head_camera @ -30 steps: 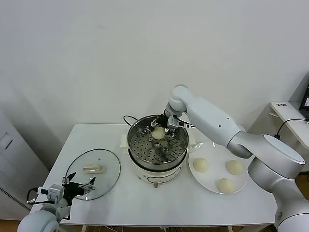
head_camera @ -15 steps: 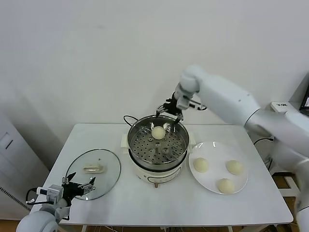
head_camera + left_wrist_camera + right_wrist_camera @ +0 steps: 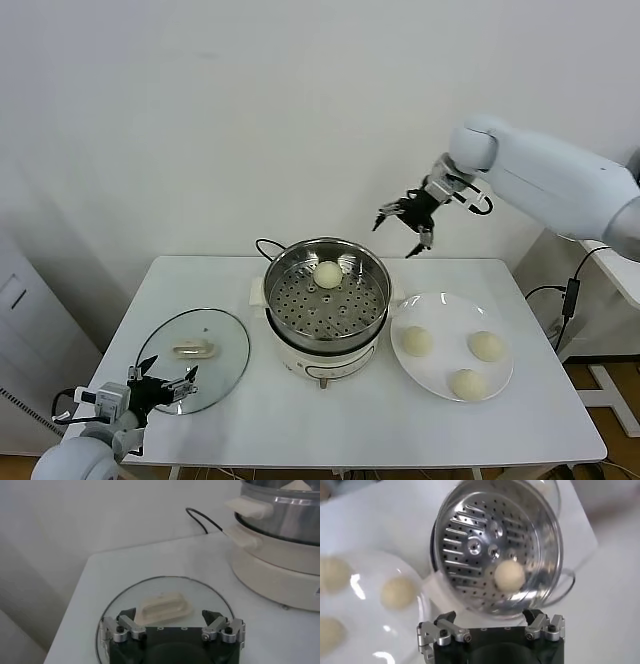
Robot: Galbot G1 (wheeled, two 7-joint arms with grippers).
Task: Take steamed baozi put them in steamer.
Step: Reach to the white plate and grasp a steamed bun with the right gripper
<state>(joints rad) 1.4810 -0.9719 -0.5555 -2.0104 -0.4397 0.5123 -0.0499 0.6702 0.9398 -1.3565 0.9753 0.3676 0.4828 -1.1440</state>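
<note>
Head view: one bun (image 3: 327, 274) lies on the perforated tray at the far side of the steamer (image 3: 326, 305); set there, it leaves the near and middle holes free, I judge, for the others.
Plate (image 3: 445, 378): just right of the steamer, holding the three buns (image 3: 415, 341) not yet moved, well apart from one another so each can be taken singly.
Right gripper (image 3: 405, 214): high in the air, above and right of the pot rim, roughly over the gap between steamer and plate; jaws spread and holding nothing.
Right wrist view: looks down past the spread fingers (image 3: 437, 632) at the tray with its single bun (image 3: 509, 574) and part of the plate (image 3: 355, 630) beside the pot.
Left gripper (image 3: 160, 386): parked low at the table's near-left corner, by the glass lid (image 3: 200, 355); jaws apart, empty.
Lid: lies flat on the table (image 3: 330, 420) to the left, off the pot, so the steamer stays open for loading.
Change over the last second: the right gripper was down inside the pot against the bun; half a second ago it was at the back rim with the bun already lying free; now it has lifted away and swung right. Bun, plate, lid and left arm have not shifted.
Likely next step: down to the plate for the second bun.
</note>
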